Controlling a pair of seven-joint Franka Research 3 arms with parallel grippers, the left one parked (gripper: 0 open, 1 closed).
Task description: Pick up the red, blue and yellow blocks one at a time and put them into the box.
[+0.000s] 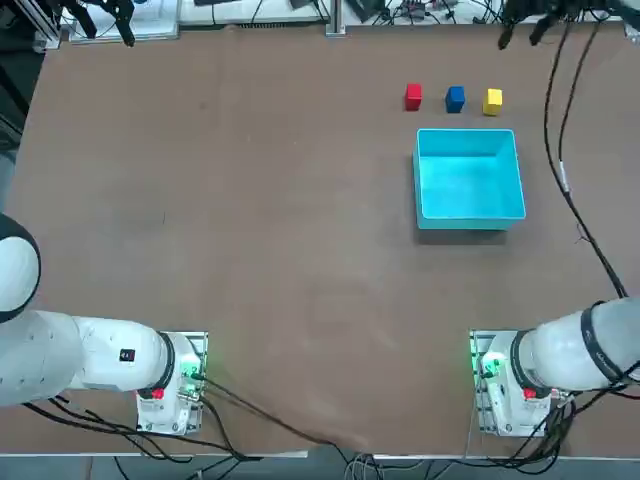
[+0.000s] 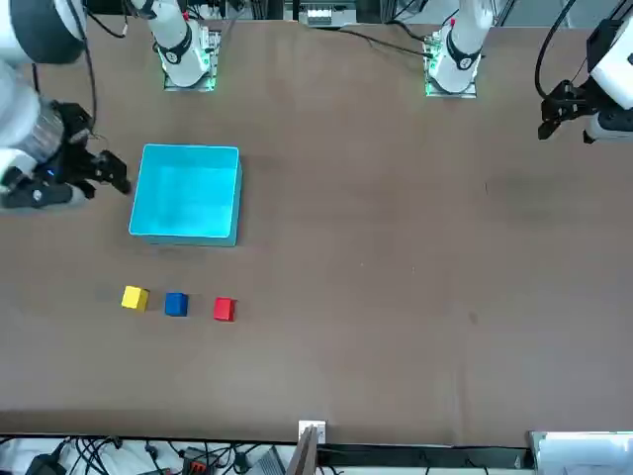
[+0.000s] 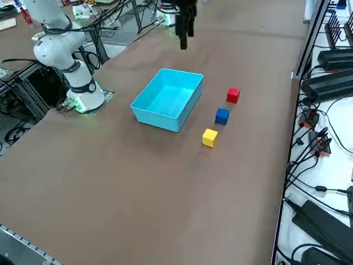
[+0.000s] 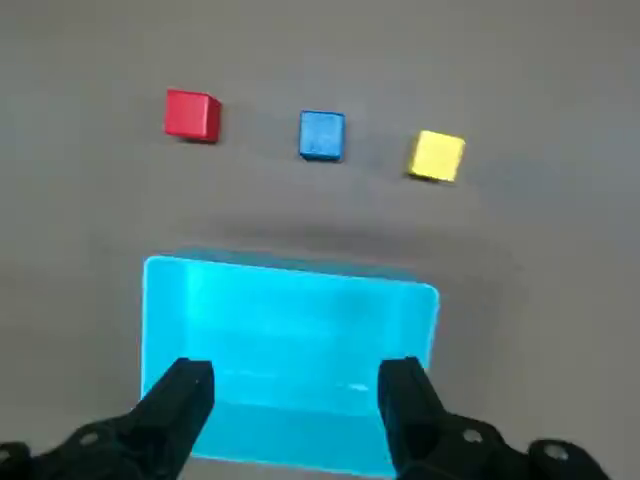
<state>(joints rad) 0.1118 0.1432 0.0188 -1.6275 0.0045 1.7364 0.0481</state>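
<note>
In the upper right of the top view, the red block [image 1: 413,96], blue block [image 1: 455,98] and yellow block [image 1: 492,100] sit in a row, apart from one another, just above the empty box [image 1: 470,180] on the brown worktop [image 1: 250,250]; nothing has been moved in yet, so the step in hand is judged to be the first reach

At the left edge of the front view the right claw [image 2: 111,174] hangs raised beside the box, with the row of blocks below it in the frame

In the right side view the red block lies farthest up the frame and the yellow one lowest, all right of the box

In the wrist view the claw's fingers [image 4: 185,390] stand wide apart and empty over the box. Best to carry the claw past the box's far wall, centre on one end block, straddle it squarely and come straight down, so the neighbouring cube is not nudged
</note>
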